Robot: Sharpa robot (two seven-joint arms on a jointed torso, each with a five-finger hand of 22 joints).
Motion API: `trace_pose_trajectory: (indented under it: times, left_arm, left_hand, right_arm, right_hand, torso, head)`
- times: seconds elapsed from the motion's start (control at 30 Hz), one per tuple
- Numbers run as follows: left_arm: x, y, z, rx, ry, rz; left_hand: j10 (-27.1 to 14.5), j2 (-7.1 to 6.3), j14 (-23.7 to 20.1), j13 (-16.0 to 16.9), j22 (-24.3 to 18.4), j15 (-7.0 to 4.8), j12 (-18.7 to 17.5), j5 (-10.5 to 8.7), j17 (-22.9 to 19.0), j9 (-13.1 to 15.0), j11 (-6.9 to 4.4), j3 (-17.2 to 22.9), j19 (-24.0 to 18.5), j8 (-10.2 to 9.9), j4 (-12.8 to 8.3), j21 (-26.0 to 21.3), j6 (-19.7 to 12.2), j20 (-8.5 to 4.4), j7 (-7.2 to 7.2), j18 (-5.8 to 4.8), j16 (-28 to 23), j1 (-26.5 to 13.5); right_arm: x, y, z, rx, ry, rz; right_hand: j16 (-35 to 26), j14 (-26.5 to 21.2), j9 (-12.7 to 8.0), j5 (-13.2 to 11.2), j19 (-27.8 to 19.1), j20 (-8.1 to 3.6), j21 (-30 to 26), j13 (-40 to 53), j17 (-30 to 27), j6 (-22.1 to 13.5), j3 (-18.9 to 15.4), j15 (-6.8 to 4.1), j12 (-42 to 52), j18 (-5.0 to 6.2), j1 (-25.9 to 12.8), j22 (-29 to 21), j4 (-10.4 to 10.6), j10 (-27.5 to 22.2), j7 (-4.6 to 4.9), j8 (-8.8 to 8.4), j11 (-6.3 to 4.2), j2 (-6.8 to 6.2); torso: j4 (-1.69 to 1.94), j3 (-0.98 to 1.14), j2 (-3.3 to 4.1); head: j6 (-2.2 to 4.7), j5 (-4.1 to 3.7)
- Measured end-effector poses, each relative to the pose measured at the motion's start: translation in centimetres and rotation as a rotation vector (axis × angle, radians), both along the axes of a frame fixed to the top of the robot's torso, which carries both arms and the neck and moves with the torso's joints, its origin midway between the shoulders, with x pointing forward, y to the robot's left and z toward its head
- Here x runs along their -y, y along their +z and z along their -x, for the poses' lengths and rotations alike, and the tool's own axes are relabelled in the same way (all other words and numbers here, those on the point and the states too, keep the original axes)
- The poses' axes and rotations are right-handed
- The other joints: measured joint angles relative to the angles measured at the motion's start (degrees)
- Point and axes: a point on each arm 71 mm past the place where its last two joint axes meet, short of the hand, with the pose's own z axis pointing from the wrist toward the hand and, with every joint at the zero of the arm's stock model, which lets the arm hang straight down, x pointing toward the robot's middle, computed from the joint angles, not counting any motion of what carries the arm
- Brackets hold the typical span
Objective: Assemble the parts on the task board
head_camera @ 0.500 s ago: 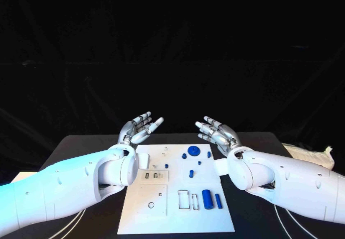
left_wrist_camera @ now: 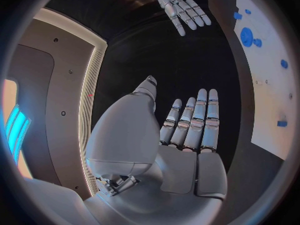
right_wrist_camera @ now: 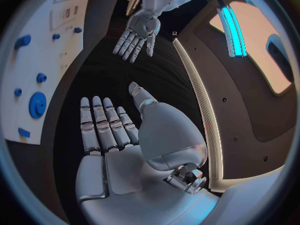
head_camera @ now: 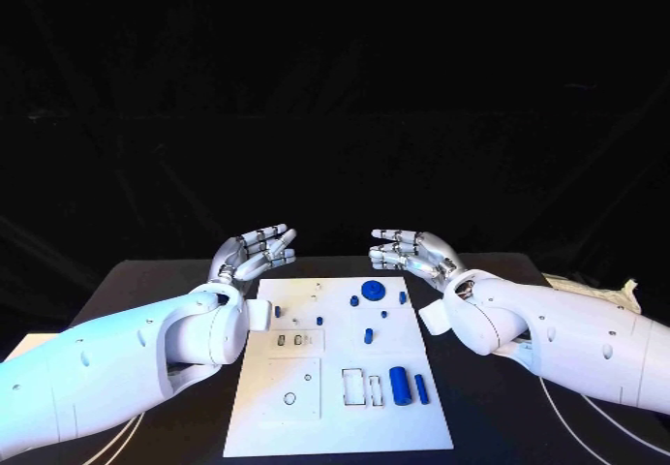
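A: Starting big: black worktop (head_camera: 167,281), white task board (head_camera: 342,387) flat in its middle, same spot as half a second ago.

B: Arms?

A: Both slightly lower than before. Left robot hand (head_camera: 255,252) hovers past the board's far left corner, fingers apart, holding nothing. Right robot hand (head_camera: 408,252) hovers past the far right corner, fingers now curled more inward, also holding nothing.

B: Parts?

A: Unmoved. Blue disc (head_camera: 375,289) near the far edge, blue cylinder (head_camera: 401,385) and thin blue rod (head_camera: 422,389) side by side near the front right, small blue peg (head_camera: 369,336) mid-board.
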Motion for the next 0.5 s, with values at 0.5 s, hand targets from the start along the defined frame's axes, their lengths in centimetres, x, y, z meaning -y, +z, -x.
trace_pose_trajectory:
  times: [0.5]
  left_arm:
    - [-0.5,1.1,2.0,-0.011,-0.085,0.066]
  left_hand:
    - [10.57,3.2,10.4,0.02,0.71,-3.53,1.36,-0.24,2.65,0.07,-2.64,1.0,12.65,1.03,-3.24,3.34,11.5,-3.33,2.01,0.01,1.83,1.89]
  right_arm:
    - [-0.3,3.0,-1.3,0.327,0.077,0.343]
  right_hand:
    - [1.65,18.67,0.57,0.66,14.61,-2.69,4.3,0.2,0.82,18.63,5.41,-4.32,0.71,2.11,1.28,0.62,-4.1,16.04,3.19,0.88,-3.61,-1.41]
  torso:
    - [0.38,-0.91,3.97]
  head:
    - [0.73,-1.28]
